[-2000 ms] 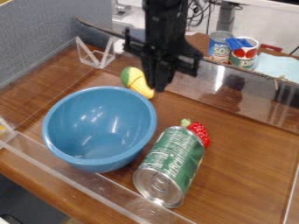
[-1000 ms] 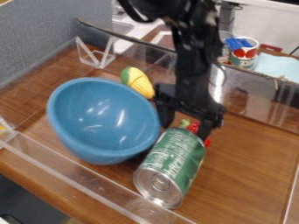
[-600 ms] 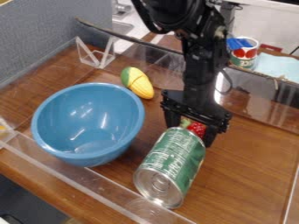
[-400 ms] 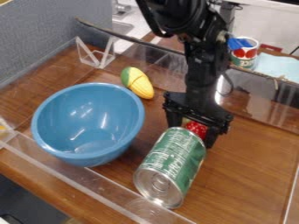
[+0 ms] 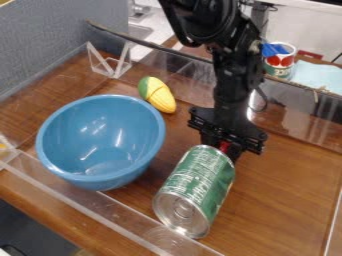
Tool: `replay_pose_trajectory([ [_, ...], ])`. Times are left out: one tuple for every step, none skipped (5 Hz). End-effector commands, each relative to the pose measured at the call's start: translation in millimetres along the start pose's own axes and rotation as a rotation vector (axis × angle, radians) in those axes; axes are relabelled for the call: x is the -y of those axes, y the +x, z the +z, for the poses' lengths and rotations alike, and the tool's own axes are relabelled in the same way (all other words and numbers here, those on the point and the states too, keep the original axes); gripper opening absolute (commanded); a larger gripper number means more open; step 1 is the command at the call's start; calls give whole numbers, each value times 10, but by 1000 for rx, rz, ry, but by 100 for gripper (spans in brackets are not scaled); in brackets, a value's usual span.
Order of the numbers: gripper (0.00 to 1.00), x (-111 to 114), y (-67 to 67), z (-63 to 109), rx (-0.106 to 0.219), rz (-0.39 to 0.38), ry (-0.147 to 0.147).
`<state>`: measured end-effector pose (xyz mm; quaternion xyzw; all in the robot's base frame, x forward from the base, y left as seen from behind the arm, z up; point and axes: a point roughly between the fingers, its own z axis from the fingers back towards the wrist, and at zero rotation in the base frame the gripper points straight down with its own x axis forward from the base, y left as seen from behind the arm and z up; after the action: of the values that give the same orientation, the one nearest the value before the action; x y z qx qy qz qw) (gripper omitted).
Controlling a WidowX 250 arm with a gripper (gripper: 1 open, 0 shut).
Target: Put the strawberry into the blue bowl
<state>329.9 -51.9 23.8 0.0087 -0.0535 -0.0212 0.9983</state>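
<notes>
Since two seconds ago the hand [image 5: 226, 142] came down from beside the yellow-green fruit [image 5: 159, 94] onto the strawberry [image 5: 230, 149], which lies against the green can [image 5: 195, 186]. I cannot tell if its fingers already grip. I should close firmly, lift straight, then cross to the blue bowl [image 5: 94, 150].
</notes>
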Motion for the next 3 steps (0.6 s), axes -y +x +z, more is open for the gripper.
replay_pose_trajectory([
  [0,-52,145,361,102,21,-25],
  [0,-73,139,461,113,20,-25],
  [0,-99,134,580,128,20,-24],
])
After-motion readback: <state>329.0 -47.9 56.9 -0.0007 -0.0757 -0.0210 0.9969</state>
